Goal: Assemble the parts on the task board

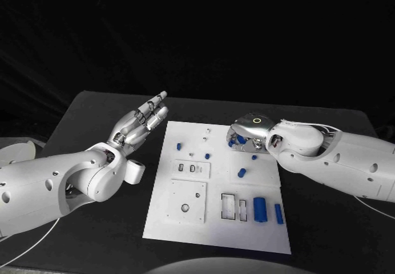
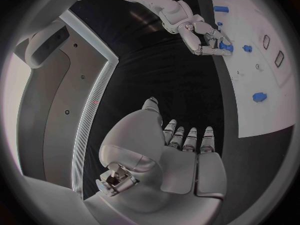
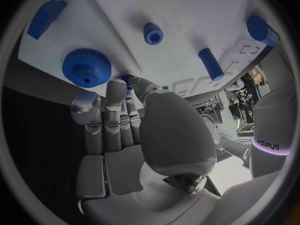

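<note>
Right hand (image 1: 247,134) sits over the task board's (image 1: 185,220) far edge, fingers curled by the blue gear (image 3: 86,67); grasp unclear. Left hand (image 1: 141,121) idles open off the left edge, holding nothing. Blue parts (image 1: 260,209) lie loose across the board: mostly undone.

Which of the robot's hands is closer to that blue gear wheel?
The right. The right hand has its fingertips right beside the blue gear on the white board. The left hand is raised off the board's opposite side, fingers straight.
</note>
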Controlling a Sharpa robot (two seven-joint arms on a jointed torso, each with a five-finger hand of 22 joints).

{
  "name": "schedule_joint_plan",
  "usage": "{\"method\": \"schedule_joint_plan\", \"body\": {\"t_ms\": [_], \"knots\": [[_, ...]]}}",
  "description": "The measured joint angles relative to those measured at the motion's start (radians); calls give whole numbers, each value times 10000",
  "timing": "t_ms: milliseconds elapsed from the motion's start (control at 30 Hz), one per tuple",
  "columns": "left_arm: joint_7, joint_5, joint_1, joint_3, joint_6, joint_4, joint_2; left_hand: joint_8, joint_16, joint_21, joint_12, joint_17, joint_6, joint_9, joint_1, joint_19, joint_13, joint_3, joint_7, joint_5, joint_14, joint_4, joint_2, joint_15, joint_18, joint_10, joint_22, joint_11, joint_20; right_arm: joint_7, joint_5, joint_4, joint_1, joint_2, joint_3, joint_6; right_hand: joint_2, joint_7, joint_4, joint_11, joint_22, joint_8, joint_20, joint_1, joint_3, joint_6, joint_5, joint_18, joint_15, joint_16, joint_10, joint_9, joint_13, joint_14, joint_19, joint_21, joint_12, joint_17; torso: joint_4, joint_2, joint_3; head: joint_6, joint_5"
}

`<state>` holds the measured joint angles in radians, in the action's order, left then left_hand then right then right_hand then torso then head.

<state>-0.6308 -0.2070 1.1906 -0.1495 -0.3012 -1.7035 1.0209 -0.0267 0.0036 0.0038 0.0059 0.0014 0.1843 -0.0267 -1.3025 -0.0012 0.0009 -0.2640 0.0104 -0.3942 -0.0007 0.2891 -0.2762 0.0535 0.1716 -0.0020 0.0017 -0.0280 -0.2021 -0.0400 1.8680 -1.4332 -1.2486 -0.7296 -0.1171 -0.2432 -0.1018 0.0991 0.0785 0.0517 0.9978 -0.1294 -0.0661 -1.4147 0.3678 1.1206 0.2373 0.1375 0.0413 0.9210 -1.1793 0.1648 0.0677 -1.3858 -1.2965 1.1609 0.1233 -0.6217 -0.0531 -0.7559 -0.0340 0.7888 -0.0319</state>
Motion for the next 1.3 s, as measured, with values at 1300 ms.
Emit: {"method": "schedule_joint_plan", "body": {"t_ms": [1300], "knots": [[274, 91, -1, -98, 170, 92, -58, -37, 0, 0, 0, 2, 125, -15, -159, 0, 8, 81, 54, -192, 0, -26, 0, -1, 0, 71, -7, 71, 1, -130, -1147, 1498, -660, 1899, 19, -384, 41, 44, 4, -5, 522, 8, -71, -44, 49, 154, 69, -141, -107, 314, -350, 157, -47, -108, -147, 329, -167, -386, -190, -150, -68, -65, 53]]}}
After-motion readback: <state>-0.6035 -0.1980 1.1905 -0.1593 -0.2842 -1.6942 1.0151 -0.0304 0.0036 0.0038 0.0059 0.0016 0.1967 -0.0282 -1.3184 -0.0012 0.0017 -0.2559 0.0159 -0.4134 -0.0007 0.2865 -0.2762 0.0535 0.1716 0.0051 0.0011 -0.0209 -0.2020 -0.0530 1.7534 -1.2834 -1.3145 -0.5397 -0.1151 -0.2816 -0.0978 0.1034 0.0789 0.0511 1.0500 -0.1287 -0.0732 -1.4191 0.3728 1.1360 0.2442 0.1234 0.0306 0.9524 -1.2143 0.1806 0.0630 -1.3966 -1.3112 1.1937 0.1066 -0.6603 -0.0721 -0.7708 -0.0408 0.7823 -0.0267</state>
